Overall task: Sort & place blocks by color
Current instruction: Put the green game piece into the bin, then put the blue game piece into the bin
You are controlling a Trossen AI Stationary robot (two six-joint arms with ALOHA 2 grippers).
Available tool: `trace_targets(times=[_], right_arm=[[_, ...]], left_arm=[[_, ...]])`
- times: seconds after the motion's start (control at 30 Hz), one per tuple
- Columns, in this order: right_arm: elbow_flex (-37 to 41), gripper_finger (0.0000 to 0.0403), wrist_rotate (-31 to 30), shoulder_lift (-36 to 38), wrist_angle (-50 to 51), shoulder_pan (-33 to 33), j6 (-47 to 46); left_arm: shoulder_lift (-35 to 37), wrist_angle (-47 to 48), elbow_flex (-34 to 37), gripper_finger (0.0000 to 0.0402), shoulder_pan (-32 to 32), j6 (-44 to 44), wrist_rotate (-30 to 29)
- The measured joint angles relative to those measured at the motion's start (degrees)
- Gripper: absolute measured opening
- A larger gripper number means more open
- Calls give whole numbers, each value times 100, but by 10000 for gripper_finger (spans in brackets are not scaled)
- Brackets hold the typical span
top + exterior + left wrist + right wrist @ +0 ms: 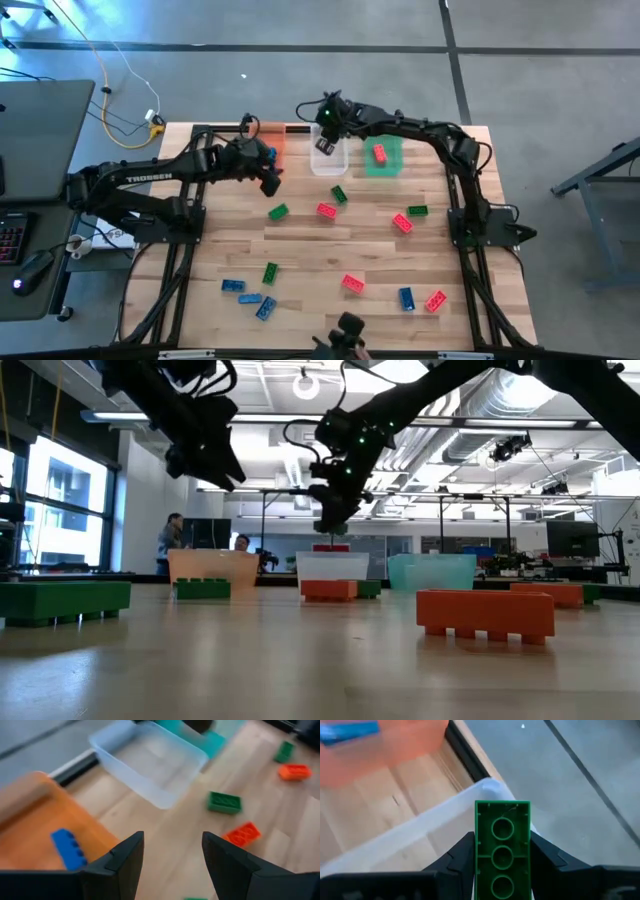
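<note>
The right tool [502, 865] is clamping a green block [502, 850] between its two dark fingers, the brick's hollow underside with three round sockets facing the wrist camera, and it is hanging just above the clear bin [328, 158] toward twelve o'clock on the worktop [330, 260]. The left tool [172, 865] is standing open and holding nothing, its fingers apart over bare wood right beside the orange bin [45, 827], at about eleven o'clock in the high view. The three bins are sitting in a row along the far edge — orange, then clear, then the green bin [385, 158]. A blue block [70, 849] is lying in the orange bin with its studs showing; the clear bin is showing no block inside in the left wrist view; a red block [380, 153] is lying in the green bin. The other blocks are lying scattered across the worktop: a green one [278, 212], a red one [326, 210] and another green one [339, 195] near the centre, a green [417, 211] and a red [402, 224] toward three o'clock, three blue ones [233, 286] clustered toward seven o'clock with a green [270, 272] just beside them, and a red [352, 284], a blue [406, 298] and a red [435, 301] toward five o'clock — all small studded rectangular bricks.
</note>
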State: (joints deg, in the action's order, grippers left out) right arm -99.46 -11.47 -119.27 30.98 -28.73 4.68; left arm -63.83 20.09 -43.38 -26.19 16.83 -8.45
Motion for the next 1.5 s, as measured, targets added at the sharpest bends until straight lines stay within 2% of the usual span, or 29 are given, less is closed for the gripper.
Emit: trace_targets(times=[0.13, 0.43, 1.03, 1.1, 1.3, 1.4, 1.5], right_arm=[[0, 114, 195, -1, 151, -18, -304], [0, 114, 306, -9, 480, -4, -866], [4, 114, 10, -526, 686, 87, -1228], [4, 133, -85, -525, 694, 87, -1221], [4, 241, -244, -523, 691, 85, -1000], [4, 265, -246, -523, 690, 86, -975], [4, 268, -246, -491, 667, 100, -919]], left_arm=[[0, 193, 0, 188, 73, 10, 247], [0, 666, 2, 188, 156, -202, 290], [0, 767, 2, 188, 155, -417, 312], [0, 770, 2, 188, 155, -455, 327], [0, 1042, 2, 188, 155, -460, 352], [0, 1302, 2, 188, 159, -457, 352], [0, 1486, 2, 188, 233, -447, 350]])
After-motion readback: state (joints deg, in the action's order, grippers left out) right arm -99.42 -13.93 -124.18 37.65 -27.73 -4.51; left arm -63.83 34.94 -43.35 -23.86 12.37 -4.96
